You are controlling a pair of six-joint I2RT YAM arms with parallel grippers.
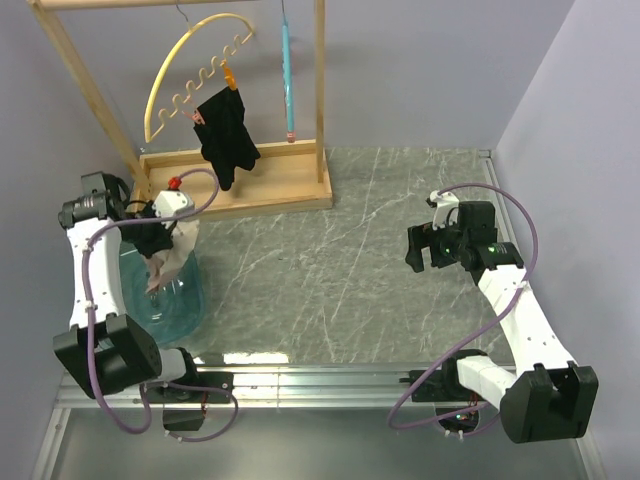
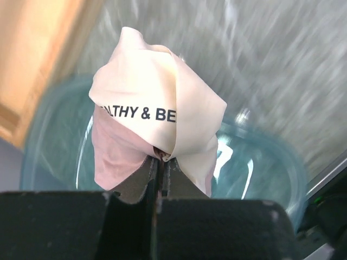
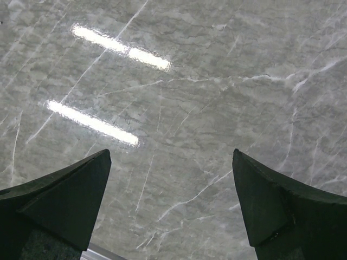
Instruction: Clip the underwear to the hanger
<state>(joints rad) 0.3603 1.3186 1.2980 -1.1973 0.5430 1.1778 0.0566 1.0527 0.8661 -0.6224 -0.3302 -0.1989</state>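
The dusty pink-beige briefs with a cream, text-printed waistband [image 2: 157, 92] hang bunched from the left gripper [image 2: 161, 162], whose fingers are clamped together on the fabric. They hang just above a clear blue-green plastic tub [image 2: 260, 162] at the table's left side. The thin light-blue plastic hanger [image 1: 287, 70] hangs edge-on from the wooden rack [image 1: 240, 190] at the back, well apart. The right gripper [image 3: 171, 200] hovers over the grey marble table [image 3: 206, 81], fingers wide apart and holding nothing.

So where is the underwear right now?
In the top view the underwear hangs at the left side of the table, pinched in the left gripper just above the blue-green tub, in front of the wooden rack.
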